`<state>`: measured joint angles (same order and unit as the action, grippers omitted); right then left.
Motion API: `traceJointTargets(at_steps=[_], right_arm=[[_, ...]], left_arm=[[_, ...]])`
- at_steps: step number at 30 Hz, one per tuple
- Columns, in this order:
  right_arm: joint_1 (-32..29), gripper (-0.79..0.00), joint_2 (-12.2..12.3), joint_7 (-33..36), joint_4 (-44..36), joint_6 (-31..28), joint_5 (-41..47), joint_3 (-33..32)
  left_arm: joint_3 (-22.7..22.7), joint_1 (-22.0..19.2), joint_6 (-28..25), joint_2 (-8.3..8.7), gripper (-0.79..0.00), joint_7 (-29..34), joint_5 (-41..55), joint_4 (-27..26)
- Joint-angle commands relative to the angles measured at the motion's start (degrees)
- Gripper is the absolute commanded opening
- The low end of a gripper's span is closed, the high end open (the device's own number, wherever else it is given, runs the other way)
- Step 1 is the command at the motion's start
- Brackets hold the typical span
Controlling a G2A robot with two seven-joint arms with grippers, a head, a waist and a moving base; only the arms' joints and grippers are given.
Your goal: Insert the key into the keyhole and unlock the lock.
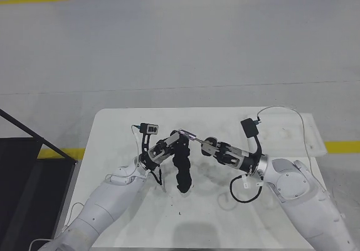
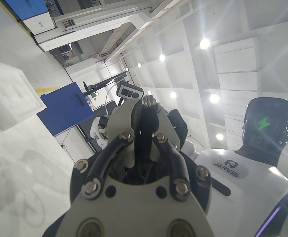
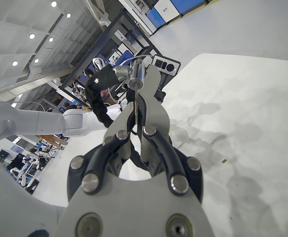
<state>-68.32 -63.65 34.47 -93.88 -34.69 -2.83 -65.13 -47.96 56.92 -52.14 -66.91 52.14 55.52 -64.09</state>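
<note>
Clamped tight between the two white fingers [image 2: 120, 118] of the left gripper [image 2: 146, 108]: the black fabric-sleeved lock cable [image 2: 146, 127], ending in a silvery metal end [image 2: 147, 99] just past the fingertips. Bulging out beside one finger, more of the same black sleeve. Close behind the tips, a black camera module [image 2: 130, 92] with lenses. On the white table [image 2: 22, 173], a white foam block [image 2: 8, 94]; beyond it, a blue cabinet [image 2: 62, 109]. Farther off, round ceiling lights [image 2: 204, 43], lit.
</note>
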Motion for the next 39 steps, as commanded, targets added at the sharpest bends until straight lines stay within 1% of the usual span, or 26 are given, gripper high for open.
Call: traceJointTargets(at_steps=[1, 10, 11, 12, 25, 27, 29, 31, 32, 33, 37, 39], right_arm=[[0.2, -0.785, 0.0, 0.0, 0.0, 0.0, -0.1, 0.1], [1.2, -0.785, -0.2, 0.5, 0.1, 0.6, -0.1, 0.8], [1.2, -0.468, -0.2, 0.7, 0.2, 0.9, 0.2, 0.9], [1.3, 0.000, -0.2, 0.9, 0.1, 1.1, 0.4, 1.0], [0.3, 0.000, -0.3, -0.2, -0.3, 1.1, 1.4, 0.5], [-0.5, 0.000, -0.2, 0.3, -1.0, 3.4, 4.8, 0.1], [-0.8, 0.000, 0.0, 1.3, -1.7, 6.0, 5.0, -0.9], [-1.5, 0.000, 0.3, 2.2, -2.9, 9.2, 5.8, -1.8], [-1.9, 0.000, 0.4, 3.0, -3.5, 11.6, 7.3, -2.3], [-2.0, 0.000, 0.4, 3.3, -3.9, 12.6, 7.7, -2.7], [-2.7, 0.000, 0.7, 4.5, -5.9, 17.7, 9.3, -4.3], [-2.4, 0.000, 0.8, 5.1, -6.1, 19.5, 9.3, -4.6]], left_arm=[[0.0, 0.0, 0.0, 0.00, -0.785, 0.0, 0.0, 0.0], [0.0, 0.0, 0.0, 0.00, -0.785, 0.0, 0.0, 0.0], [0.0, 0.0, 0.0, 0.00, -0.785, 0.0, 0.0, 0.0], [0.0, 0.0, 0.0, 0.00, -0.785, 0.0, 0.0, 0.0], [0.0, 0.0, 0.0, 0.00, -0.785, 0.0, 0.0, 0.0], [0.0, 0.0, 0.0, 0.00, -0.785, 0.0, 0.0, 0.0], [-0.5, 0.4, 1.1, 0.01, -0.785, -1.7, -0.5, -0.6], [-1.6, 0.6, 1.0, 0.28, -0.785, -3.4, -4.8, -0.9], [-2.6, 0.5, 0.4, 0.52, -0.785, -5.6, -10.2, -0.5], [-2.9, 0.6, 0.3, 0.57, -0.785, -7.0, -12.5, -0.8], [-4.3, 2.3, 1.7, 0.77, -0.785, -13.5, -23.3, -4.7], [-5.0, 3.4, 2.7, 0.82, -0.785, -16.3, -27.2, -6.9]])
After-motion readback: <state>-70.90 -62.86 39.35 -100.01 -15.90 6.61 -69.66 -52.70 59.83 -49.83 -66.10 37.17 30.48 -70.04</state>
